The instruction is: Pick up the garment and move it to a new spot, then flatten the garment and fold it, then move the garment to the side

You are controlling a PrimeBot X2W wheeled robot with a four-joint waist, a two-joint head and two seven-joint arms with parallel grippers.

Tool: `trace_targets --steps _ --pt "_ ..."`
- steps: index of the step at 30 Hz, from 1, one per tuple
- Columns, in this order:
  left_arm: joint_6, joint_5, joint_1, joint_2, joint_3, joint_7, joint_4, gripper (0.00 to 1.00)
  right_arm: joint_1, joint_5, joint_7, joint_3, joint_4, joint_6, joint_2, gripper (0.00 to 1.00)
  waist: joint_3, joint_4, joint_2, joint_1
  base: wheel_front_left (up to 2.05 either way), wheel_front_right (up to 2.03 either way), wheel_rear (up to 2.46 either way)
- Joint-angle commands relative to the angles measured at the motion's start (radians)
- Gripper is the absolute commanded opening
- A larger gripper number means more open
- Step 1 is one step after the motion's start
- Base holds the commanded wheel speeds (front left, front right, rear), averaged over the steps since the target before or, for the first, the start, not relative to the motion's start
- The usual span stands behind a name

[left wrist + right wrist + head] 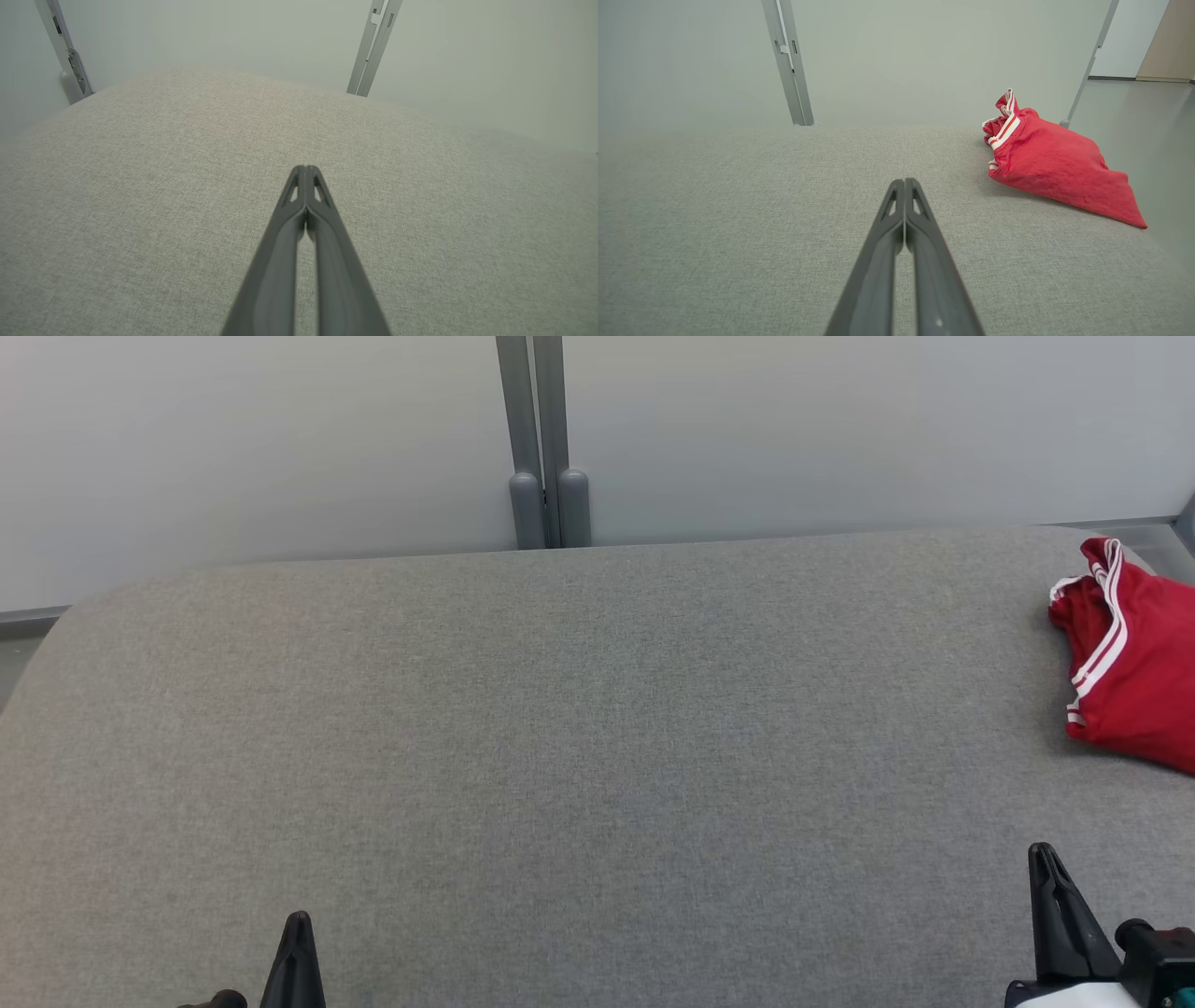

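While both arms hang low over the grey padded table [560, 756], I log the red garment [1134, 663] on the table's far right part, well apart from either arm. Head view cuts it off at the frame edge. Right wrist view gives me the whole garment [1055, 163]: crumpled, white-striped trim bunched at its far end. Right gripper [904, 181]: fingers pressed together, nothing between them, garment ahead and to its right. Left gripper [306, 168]: likewise closed tight and empty, above bare cloth, grey posts [373, 46] beyond the table's far edge.
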Motion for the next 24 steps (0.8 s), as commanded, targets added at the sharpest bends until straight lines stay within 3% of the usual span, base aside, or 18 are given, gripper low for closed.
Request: trace_targets --steps 1,24 --pt "-0.008 -0.055 -0.023 0.003 0.008 0.011 -0.011 0.00 -0.027 0.064 0.012 -0.001 -0.005 0.000 -0.005 0.00 0.000 0.000 -0.0001 0.0000 0.00 0.00 0.00" --pt "-0.046 -0.424 -0.108 0.007 0.048 0.110 0.014 0.00 -0.114 0.505 0.110 0.015 0.055 0.000 -0.009 0.00 0.005 -0.002 -0.0001 0.0000 0.00 0.00 0.00"
